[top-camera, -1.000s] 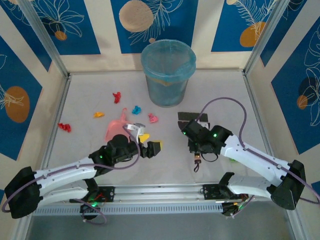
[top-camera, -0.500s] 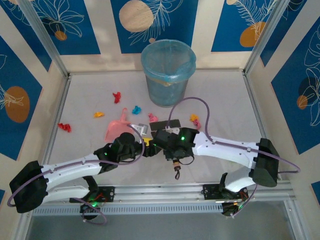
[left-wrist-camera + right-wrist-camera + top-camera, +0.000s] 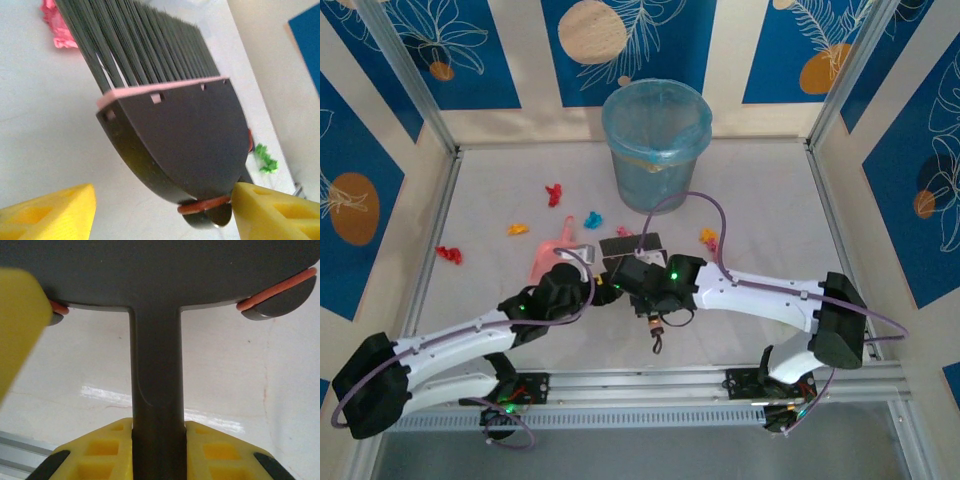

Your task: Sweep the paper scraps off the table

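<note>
Two-arm handover likely: right end effector (image 3: pixel 159 440), clamped on brush (image 3: pixel 175 135), swung left; left end effector (image 3: pixel 162 210) narrowing, jaws apart around it; paper scraps (image 3: pixel 553 193) unswept.

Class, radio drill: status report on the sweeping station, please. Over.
Right gripper shut on brush handle. Left gripper open, flanking brush head. Paper scraps scattered on table. Pink dustpan close beside left gripper.

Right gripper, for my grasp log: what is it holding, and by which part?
The right gripper holds the dark brush by its narrow handle, just below the head.
</note>
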